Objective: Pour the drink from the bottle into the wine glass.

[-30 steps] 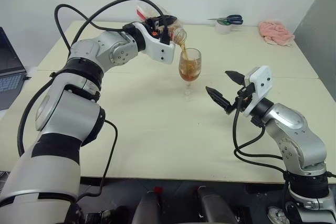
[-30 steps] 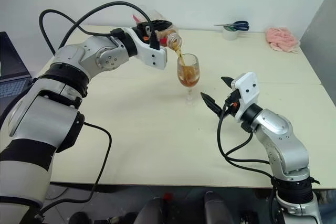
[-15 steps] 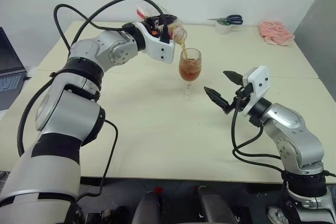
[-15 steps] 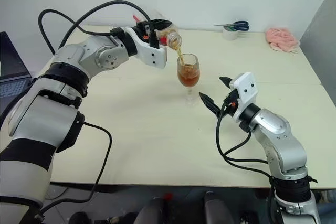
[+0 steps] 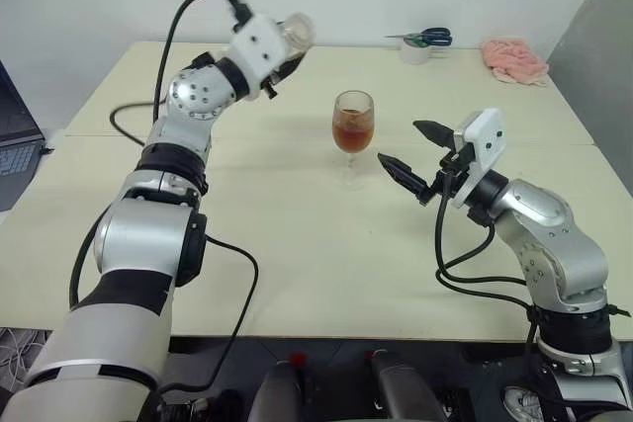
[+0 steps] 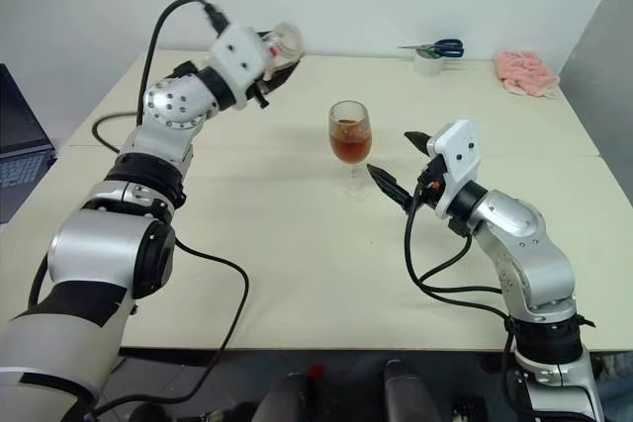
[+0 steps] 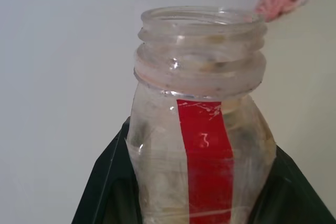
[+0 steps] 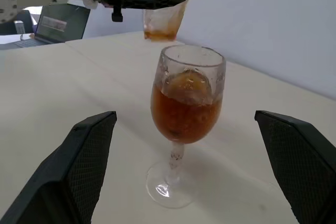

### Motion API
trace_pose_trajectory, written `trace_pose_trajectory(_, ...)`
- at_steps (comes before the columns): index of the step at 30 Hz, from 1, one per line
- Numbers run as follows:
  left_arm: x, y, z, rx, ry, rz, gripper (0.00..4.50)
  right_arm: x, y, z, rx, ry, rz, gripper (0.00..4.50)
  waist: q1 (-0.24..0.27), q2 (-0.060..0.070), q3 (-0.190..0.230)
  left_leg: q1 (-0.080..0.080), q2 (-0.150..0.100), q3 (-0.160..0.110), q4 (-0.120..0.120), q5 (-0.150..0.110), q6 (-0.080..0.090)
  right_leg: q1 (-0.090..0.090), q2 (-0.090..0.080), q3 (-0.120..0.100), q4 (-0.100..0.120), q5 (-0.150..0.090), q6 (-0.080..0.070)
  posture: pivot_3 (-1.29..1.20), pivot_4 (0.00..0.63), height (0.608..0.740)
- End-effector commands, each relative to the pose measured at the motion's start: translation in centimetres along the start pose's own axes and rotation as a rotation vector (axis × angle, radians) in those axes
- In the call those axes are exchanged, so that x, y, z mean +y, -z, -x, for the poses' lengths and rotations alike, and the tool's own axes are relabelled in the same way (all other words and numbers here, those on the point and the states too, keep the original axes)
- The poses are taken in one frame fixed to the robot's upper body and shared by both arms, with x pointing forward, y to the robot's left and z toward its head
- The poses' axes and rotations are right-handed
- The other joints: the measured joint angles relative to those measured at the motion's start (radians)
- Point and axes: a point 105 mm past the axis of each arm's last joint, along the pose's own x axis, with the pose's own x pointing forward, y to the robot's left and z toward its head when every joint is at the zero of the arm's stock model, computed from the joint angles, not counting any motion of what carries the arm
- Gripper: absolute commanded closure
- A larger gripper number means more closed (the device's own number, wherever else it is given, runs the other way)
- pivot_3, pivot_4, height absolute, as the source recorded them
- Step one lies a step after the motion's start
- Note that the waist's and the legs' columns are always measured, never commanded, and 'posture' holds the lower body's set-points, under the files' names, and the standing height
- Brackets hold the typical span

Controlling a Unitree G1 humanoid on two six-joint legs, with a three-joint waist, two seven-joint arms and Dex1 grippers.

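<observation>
The bottle is clear plastic with a red strip and an open, uncapped mouth. My left gripper is shut on it and holds it about upright above the table's far left, well apart from the wine glass. Its black fingers flank the bottle's sides. A little amber drink remains at the bottle's bottom. The wine glass stands upright mid-table, about half full of amber drink. My right gripper hovers open just right of the glass, pointing at it without touching.
Scissors lying on a white roll and a pink cloth sit at the table's far right. A laptop is off the table's left edge. Bare tabletop lies in front of the glass.
The left arm has rolled the bottle from tipped over the glass back to upright and drawn it away to the left; the stream has stopped. The right gripper has edged slightly closer to the glass.
</observation>
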Motion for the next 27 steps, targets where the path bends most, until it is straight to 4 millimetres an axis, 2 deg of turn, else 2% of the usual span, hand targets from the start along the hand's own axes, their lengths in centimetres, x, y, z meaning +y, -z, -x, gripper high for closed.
trace_pose_trajectory(1,3.4,1.5,2.2,-0.019,-0.212,0.292,2.73,0.8,-3.2,-1.0,-0.088,-0.078,0.057,0.0,-0.005,0.0,0.0,0.0,0.0,0.0,0.0,0.0,0.0,0.0,0.0,0.0,0.001,0.0,0.0,0.0,0.15,0.74)
trace_pose_trajectory(4,4.5,4.7,4.9,0.03,-0.368,0.449,2.73,1.8,-4.3,-2.0,-0.102,-0.152,0.085,0.0,-0.013,0.0,0.0,0.001,0.001,-0.001,0.001,0.0,0.0,0.0,0.0,0.0,0.001,0.0,0.0,0.0,0.15,0.74)
trace_pose_trajectory(7,4.7,7.5,7.7,0.073,-0.489,0.566,2.73,3.0,-4.6,-2.8,-0.083,-0.228,0.107,0.0,-0.013,0.0,0.0,0.001,0.001,-0.002,0.001,0.0,0.0,0.0,0.0,-0.002,0.001,0.0,0.0,0.0,0.15,0.74)
trace_pose_trajectory(11,4.0,9.8,10.1,0.121,-0.579,0.602,2.73,3.8,-4.5,-3.4,-0.054,-0.28,0.112,0.0,-0.011,0.0,0.0,0.0,0.001,-0.004,0.002,0.0,0.0,0.0,-0.001,-0.003,0.001,0.0,0.0,0.0,0.15,0.74)
trace_pose_trajectory(17,1.8,12.4,11.7,0.22,-0.571,0.571,0.74,4.0,-4.7,-4.0,-0.049,-0.325,0.121,0.0,0.006,0.0,-0.001,-0.005,-0.001,-0.01,0.01,0.0,0.0,0.001,-0.003,-0.01,0.001,0.0,0.0,0.0,0.15,0.74)
trace_pose_trajectory(19,1.3,12.5,11.8,0.237,-0.54,0.537,0.14,4.0,-4.7,-4.1,-0.048,-0.334,0.126,0.0,0.011,0.0,-0.001,-0.005,-0.002,-0.011,0.01,0.0,0.0,0.002,-0.003,-0.01,0.001,0.0,0.0,0.0,0.15,0.74)
trace_pose_trajectory(24,1.1,12.1,12.0,0.226,-0.515,0.521,0.07,3.8,-4.8,-4.2,-0.052,-0.346,0.13,0.0,0.013,0.0,-0.001,-0.006,-0.002,-0.011,0.01,0.0,0.0,0.002,-0.003,-0.01,0.001,0.0,0.0,0.0,0.15,0.74)
trace_pose_trajectory(27,1.2,12.2,12.9,0.241,-0.538,0.517,0.07,3.9,-4.9,-4.3,-0.057,-0.354,0.133,0.0,0.013,0.0,-0.001,-0.005,-0.002,-0.011,0.01,0.0,0.0,0.002,-0.003,-0.01,0.001,0.0,0.0,0.0,0.15,0.74)
